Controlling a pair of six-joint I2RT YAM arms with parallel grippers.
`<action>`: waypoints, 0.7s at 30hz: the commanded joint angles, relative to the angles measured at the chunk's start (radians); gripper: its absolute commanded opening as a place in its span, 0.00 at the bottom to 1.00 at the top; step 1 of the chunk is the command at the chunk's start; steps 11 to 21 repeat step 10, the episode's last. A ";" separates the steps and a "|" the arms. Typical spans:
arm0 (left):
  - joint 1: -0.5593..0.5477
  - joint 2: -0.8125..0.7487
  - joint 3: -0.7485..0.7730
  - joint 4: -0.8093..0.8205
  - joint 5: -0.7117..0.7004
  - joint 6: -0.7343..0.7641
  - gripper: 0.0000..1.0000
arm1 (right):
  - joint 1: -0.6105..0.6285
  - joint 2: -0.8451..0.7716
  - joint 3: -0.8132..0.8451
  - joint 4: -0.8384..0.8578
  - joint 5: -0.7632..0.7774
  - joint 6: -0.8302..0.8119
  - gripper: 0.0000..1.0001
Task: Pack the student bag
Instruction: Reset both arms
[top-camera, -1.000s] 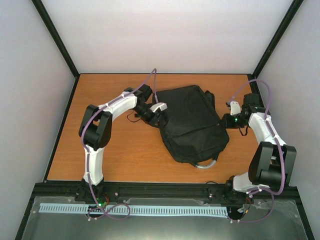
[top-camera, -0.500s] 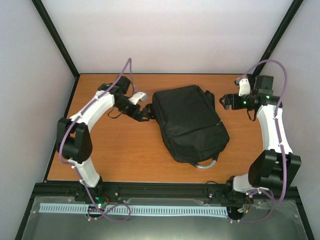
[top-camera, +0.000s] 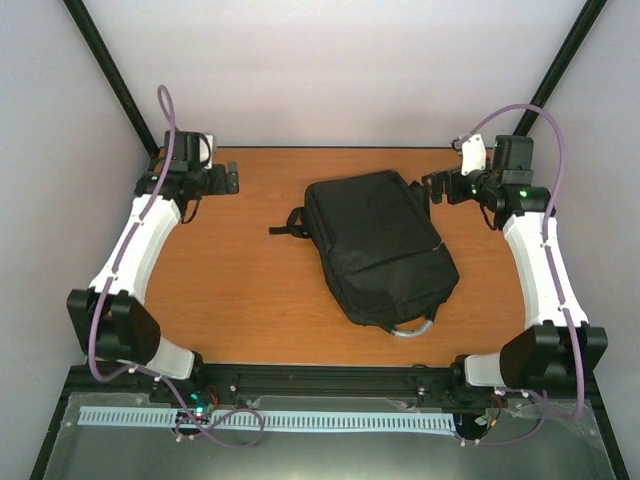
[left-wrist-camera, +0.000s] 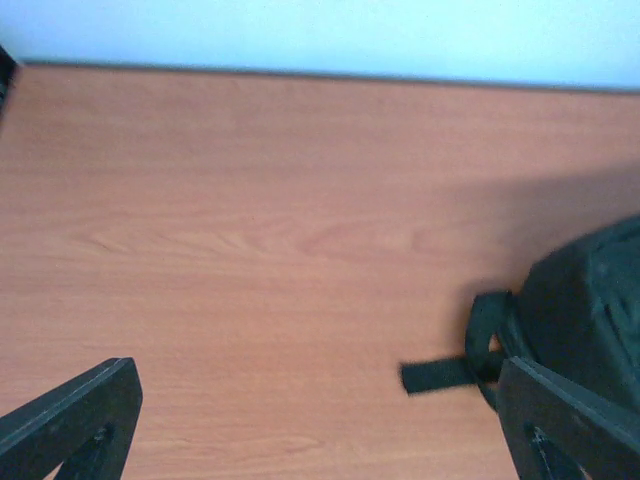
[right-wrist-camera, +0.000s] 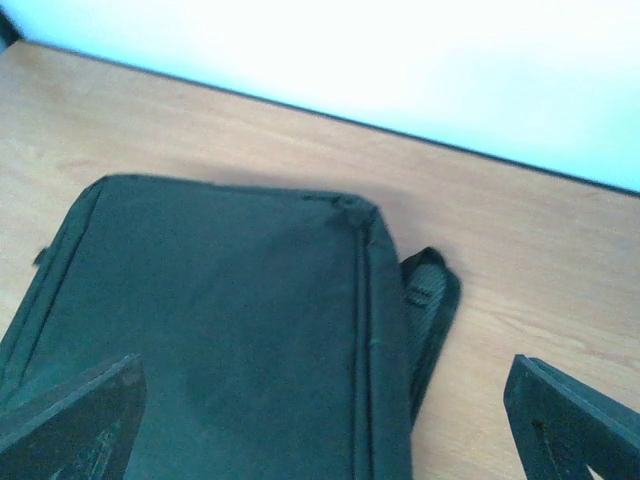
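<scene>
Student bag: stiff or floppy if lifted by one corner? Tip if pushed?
Probably floppy: the student bag is creased fabric with a loose strap. Lying flat on the table, it likely slides or bunches, not tips.

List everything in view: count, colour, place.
bag: one, black, lying flat mid-table, a little right of centre
straps: two showing, black, one out at the bag's far left, one at its far right
handle: one, grey, at the bag's near end
table: one, orange-brown wood, under the bag
walls: white, behind and at both sides
cables: two, purple, one along each arm
arms: two, white and black, at the left and right table edges
left gripper: black, open, far left corner
right gripper: black, open, near the bag's far right corner
</scene>
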 joint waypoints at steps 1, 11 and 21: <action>-0.002 -0.089 -0.001 0.060 -0.178 -0.063 1.00 | 0.023 -0.098 -0.086 0.141 0.151 0.127 1.00; -0.002 -0.174 -0.158 0.012 -0.135 -0.050 1.00 | 0.054 -0.136 -0.229 0.248 0.325 0.202 1.00; -0.002 -0.174 -0.158 0.012 -0.135 -0.050 1.00 | 0.054 -0.136 -0.229 0.248 0.325 0.202 1.00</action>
